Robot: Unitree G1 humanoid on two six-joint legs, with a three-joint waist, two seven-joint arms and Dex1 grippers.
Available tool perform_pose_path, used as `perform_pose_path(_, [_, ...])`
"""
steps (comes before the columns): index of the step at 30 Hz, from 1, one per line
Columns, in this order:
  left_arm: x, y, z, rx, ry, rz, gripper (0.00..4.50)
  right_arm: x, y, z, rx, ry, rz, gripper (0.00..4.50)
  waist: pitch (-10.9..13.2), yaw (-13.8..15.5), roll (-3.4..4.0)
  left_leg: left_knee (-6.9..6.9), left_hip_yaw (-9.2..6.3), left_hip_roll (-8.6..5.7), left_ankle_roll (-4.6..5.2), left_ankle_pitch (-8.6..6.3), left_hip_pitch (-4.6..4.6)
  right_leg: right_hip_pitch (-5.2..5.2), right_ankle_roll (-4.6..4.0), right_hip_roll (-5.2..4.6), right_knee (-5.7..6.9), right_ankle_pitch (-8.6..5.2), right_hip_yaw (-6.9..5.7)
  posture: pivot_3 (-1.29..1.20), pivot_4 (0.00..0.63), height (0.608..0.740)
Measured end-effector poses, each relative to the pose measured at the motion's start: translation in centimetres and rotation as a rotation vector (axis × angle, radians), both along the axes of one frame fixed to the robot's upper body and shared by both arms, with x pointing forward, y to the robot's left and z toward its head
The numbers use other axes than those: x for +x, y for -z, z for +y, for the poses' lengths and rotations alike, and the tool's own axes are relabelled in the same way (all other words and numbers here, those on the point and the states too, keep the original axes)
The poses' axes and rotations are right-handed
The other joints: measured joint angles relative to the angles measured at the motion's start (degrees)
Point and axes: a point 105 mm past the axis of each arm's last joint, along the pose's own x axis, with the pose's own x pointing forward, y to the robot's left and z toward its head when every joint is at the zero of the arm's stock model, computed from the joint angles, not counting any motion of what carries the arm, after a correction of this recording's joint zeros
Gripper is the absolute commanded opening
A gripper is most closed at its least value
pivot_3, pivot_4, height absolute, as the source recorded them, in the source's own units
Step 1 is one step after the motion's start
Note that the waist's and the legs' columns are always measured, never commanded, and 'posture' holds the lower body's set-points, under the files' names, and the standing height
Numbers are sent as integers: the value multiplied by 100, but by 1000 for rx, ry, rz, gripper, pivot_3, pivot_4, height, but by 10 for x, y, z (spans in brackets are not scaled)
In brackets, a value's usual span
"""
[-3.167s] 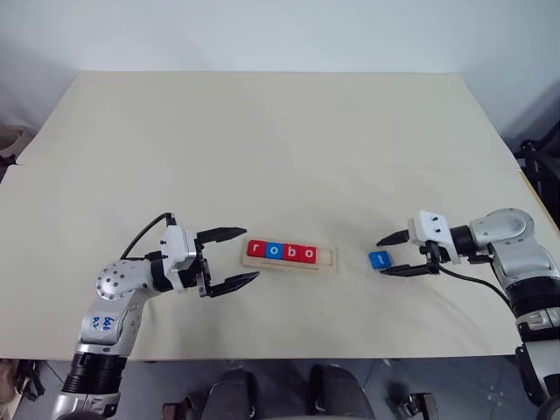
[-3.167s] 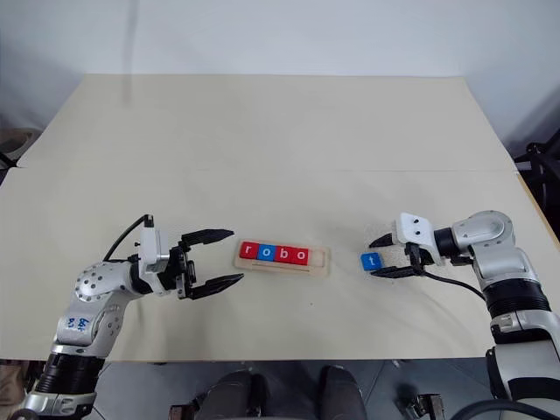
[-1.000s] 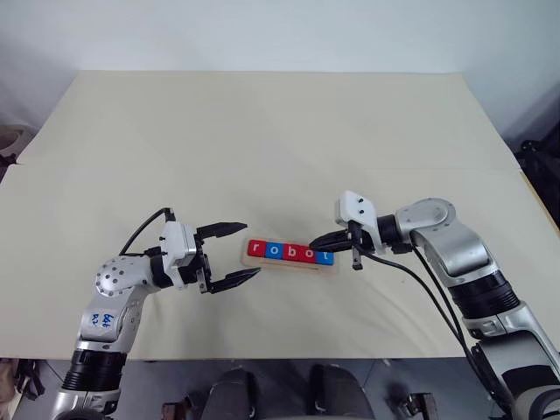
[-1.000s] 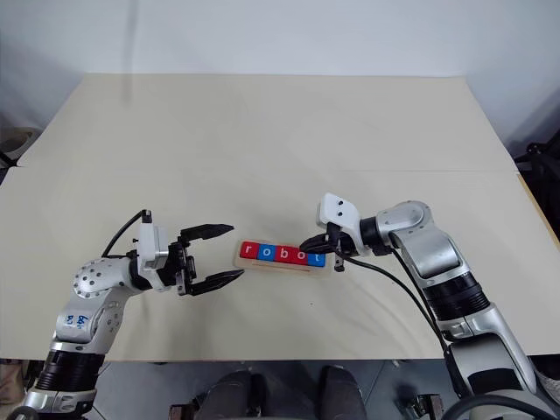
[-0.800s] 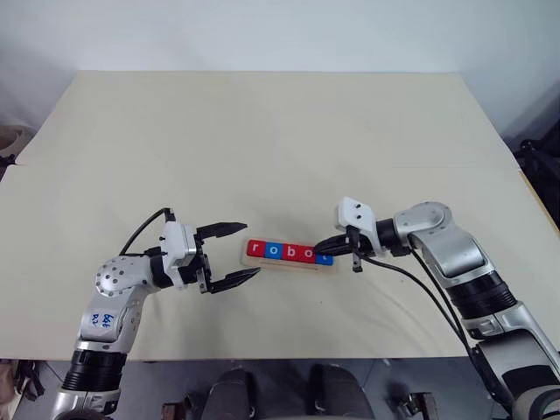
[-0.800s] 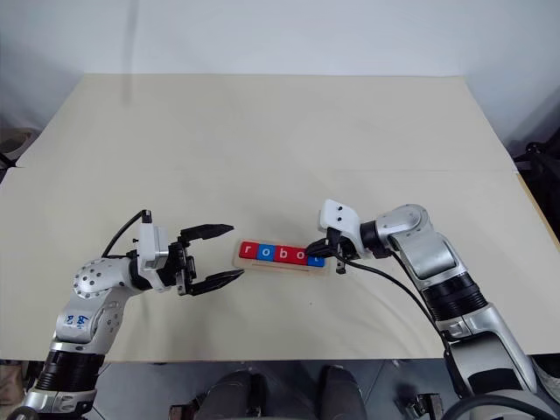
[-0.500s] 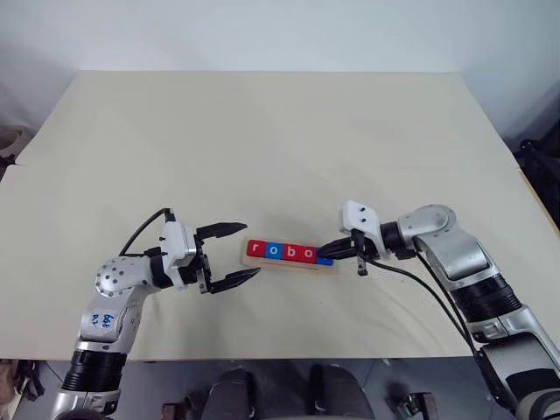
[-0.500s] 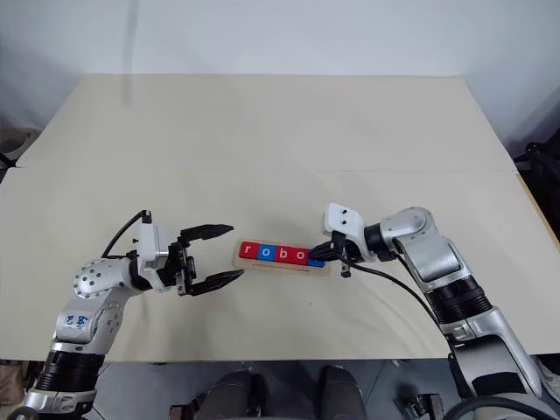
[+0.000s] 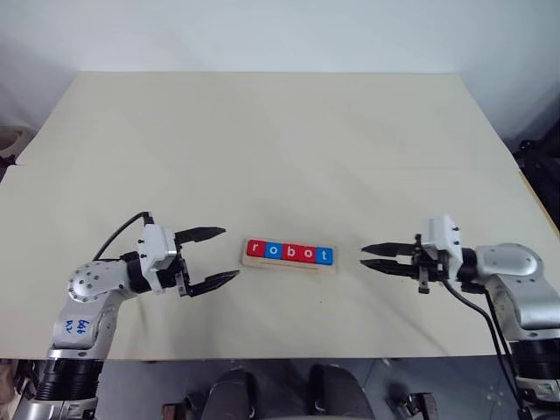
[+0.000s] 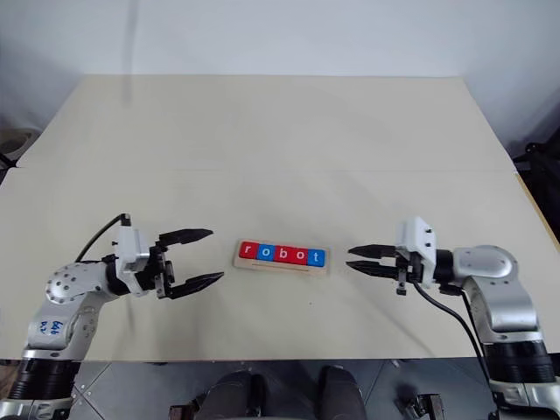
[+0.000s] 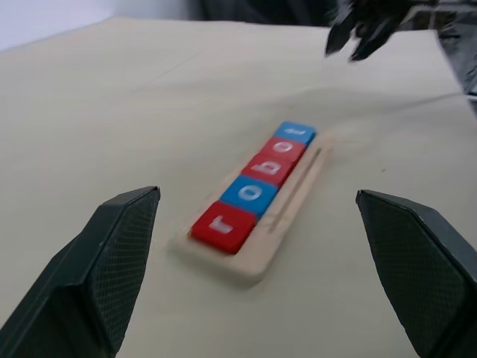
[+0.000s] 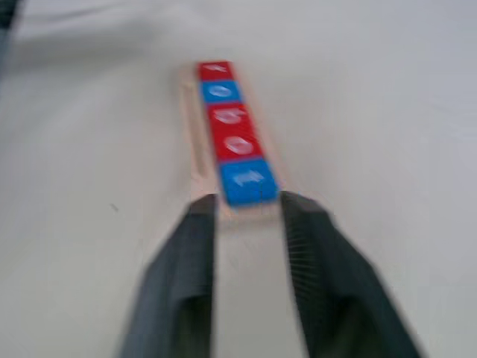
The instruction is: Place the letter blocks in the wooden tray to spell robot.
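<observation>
The wooden tray (image 9: 289, 268) lies at the table's front middle. Five letter blocks (image 9: 289, 253) sit in it in a row and read r, o, b, o, t. The blue t block (image 9: 325, 255) is at the right end. My left gripper (image 9: 231, 252) hovers just left of the tray, open wide and empty. In the left wrist view its fingers (image 11: 112, 261) flank the tray (image 11: 294, 216). To the tray's right, a short gap away, my right gripper (image 9: 363, 255) is open a little and holds nothing. Its fingers (image 12: 190, 268) point at the t block (image 12: 247, 180).
The cream table top (image 9: 280, 149) stretches bare behind the tray to a white wall. The table's front edge runs just below both arms. Dark equipment (image 9: 538, 153) stands beyond the table's right edge.
My right gripper let go of the blue t block at the tray's right end and drew back to the right. My left gripper shifted a little to the left.
</observation>
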Motion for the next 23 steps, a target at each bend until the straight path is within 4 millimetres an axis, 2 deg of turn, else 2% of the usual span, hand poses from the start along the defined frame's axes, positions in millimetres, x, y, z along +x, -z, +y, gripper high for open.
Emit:
perform_pose_path(6, [2,4,19,30,-30,16,4500,-10,10,-13,10,61,-10,4268,0,3,0,-1,2,0,0,0,2,1,0,1,-1,0,2,0,150,740])
perform_pose_path(7, [3,4,23,36,-39,15,4500,-11,11,-15,11,67,-10,4493,0,3,0,-1,2,0,0,0,1,0,0,0,-1,0,2,0,150,740])
perform_pose_path(9, [5,3,30,40,-59,4,4500,-12,9,-16,26,79,-17,4493,0,2,0,-1,0,-1,0,0,2,1,0,-1,-1,0,4,0,150,740])
perform_pose_path(23, [12,-6,32,98,-60,-71,4500,-7,-3,-17,28,67,-20,4493,0,5,0,0,2,-1,0,0,2,0,0,0,1,0,4,0,150,740])
